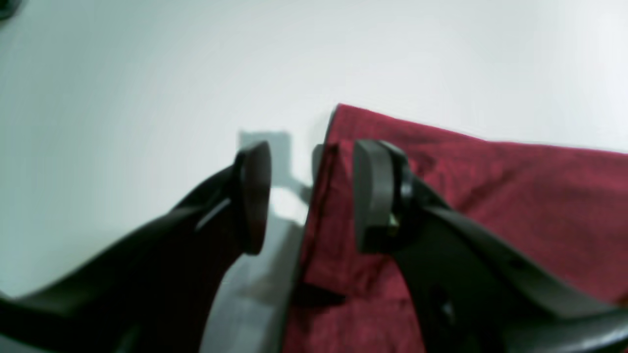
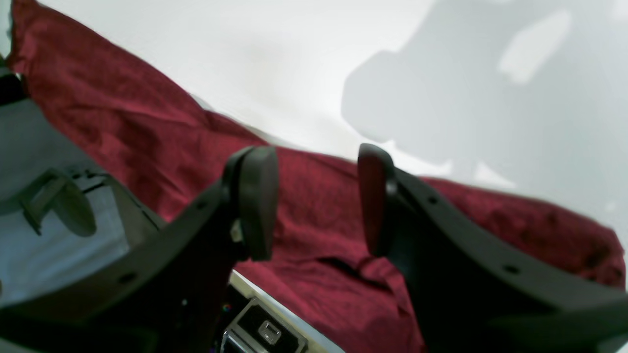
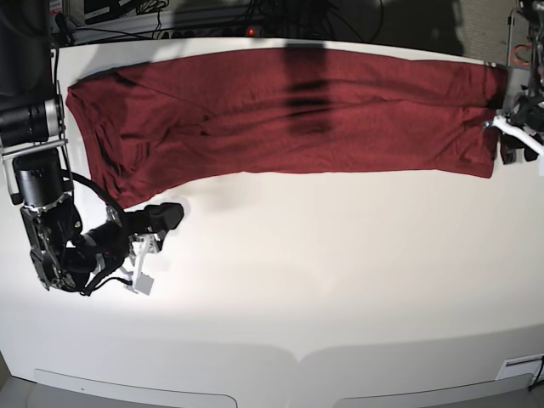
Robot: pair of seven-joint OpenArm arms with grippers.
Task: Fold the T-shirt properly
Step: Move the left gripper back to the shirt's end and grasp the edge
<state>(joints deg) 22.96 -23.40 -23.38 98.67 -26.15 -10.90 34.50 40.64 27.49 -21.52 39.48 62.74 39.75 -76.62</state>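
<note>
The dark red T-shirt [image 3: 280, 110] lies spread in a long band across the far part of the white table [image 3: 340, 272]. My left gripper [image 3: 508, 146] is at the shirt's right end. In the left wrist view it [image 1: 314, 196] is open, and the shirt's edge [image 1: 490, 196] stands between the jaws. My right gripper [image 3: 170, 214] is low over the table just in front of the shirt's near left corner. In the right wrist view it [image 2: 316, 201] is open and empty, with the shirt [image 2: 147, 137] beyond the fingers.
Cables and equipment [image 3: 204, 17] run behind the table's far edge. The right arm reaches in at the left edge beside the shirt. The table's front edge [image 3: 297, 361] is near the camera.
</note>
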